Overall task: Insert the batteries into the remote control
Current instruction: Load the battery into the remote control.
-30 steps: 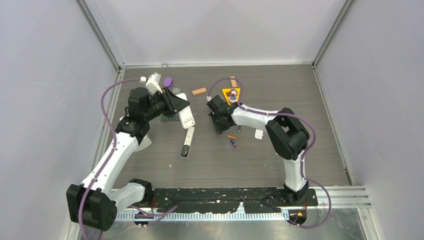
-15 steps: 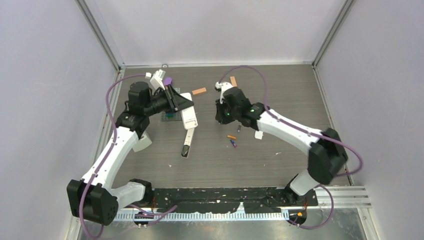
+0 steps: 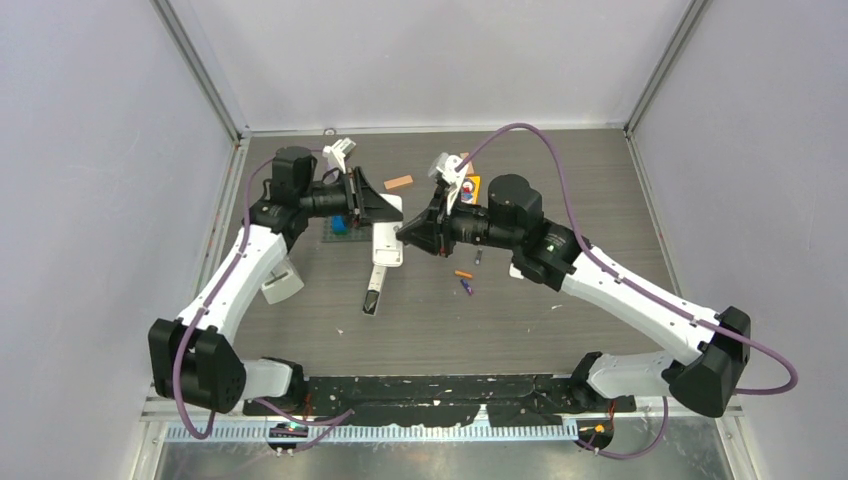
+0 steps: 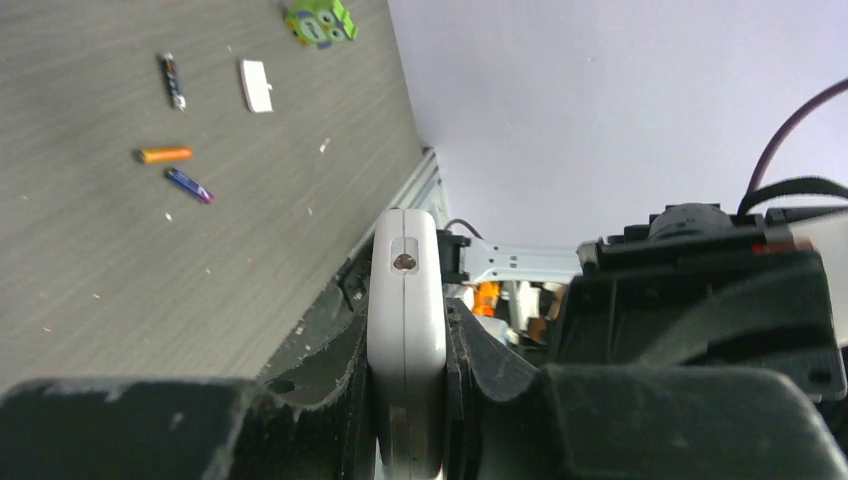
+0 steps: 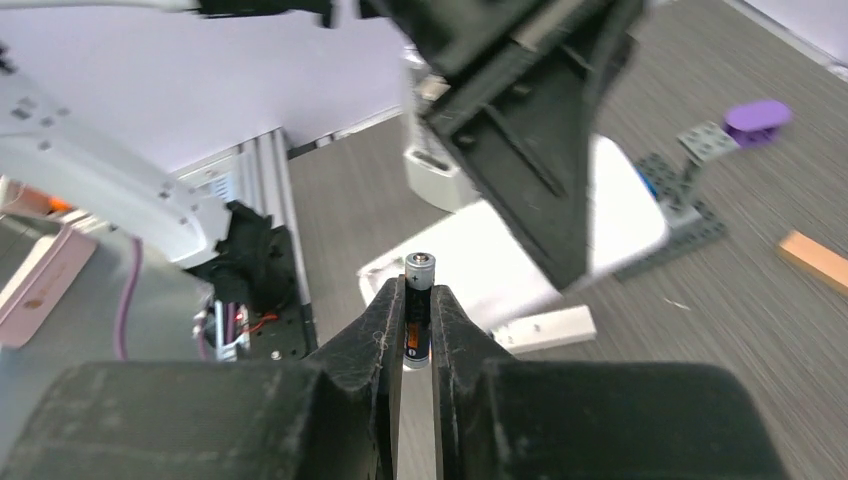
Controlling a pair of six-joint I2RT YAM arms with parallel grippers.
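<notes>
The left tool (image 4: 405, 350) is clenching the white remote (image 4: 405, 285) edge-on above the table (image 4: 100, 250); the right tool (image 5: 417, 300) is pinching a dark, silver-capped battery (image 5: 419, 275) upright nearby. Both tools are leaving their objects' lower ends in view.

White links (image 3: 235, 285), black joints (image 3: 515, 200), purple cables (image 3: 520, 127), black end effectors (image 5: 418, 300)

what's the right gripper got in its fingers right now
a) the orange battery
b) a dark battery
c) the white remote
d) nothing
b: in the right wrist view a dark battery stands clamped upright in the right gripper, while the orange battery lies loose on the table and the white remote sits in the left gripper.
</notes>
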